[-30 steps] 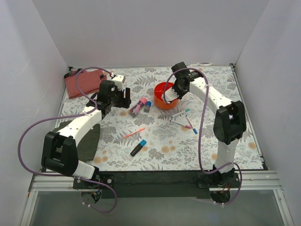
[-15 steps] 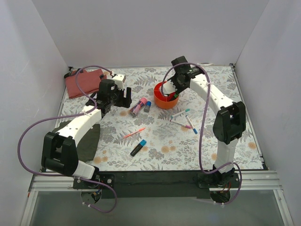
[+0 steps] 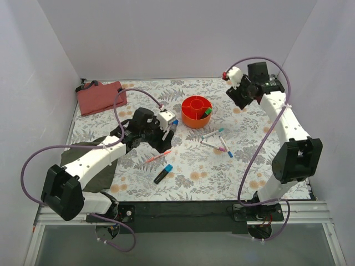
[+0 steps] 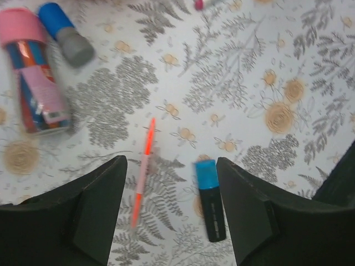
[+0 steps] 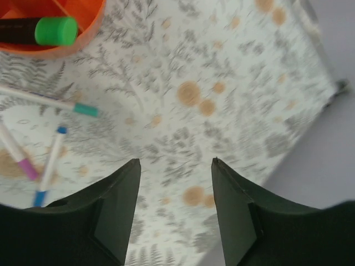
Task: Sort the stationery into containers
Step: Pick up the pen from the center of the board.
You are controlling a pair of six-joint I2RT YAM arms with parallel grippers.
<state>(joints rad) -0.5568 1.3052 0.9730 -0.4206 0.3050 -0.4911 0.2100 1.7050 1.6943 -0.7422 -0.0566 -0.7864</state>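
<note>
**Both grippers open, one highlighter in the cup**

The cup [image 3: 191,123] stood at the far middle of the table [image 3: 260,160]. The green highlighter [image 3: 206,112] lay inside it, its cap against the right-hand rim. The right gripper [image 3: 239,93] hung to the right of the cup, apart from it. Its jaws were spread wide and held nothing. In its wrist view only patterned table showed between the fingers [image 5: 116,210].

Three felt-tips [image 3: 217,139] lay in a loose bunch just nearer than the cup. The orange pen [image 3: 158,156] and the blue highlighter [image 3: 163,173] lay side by side nearer still, not touching.

The left gripper [image 3: 151,137] hovered over the pen with its jaws apart and empty. In its wrist view the pen showed in the gap, clear of both fingers [image 4: 94,216]. That view also showed the pink tube [image 4: 36,94] lying flat. A blue-capped grey stick [image 4: 66,33] lay just beside it.

A red cloth [image 3: 100,97] lay at the far left corner. An olive cloth [image 3: 102,169] lay under the left arm.
</note>
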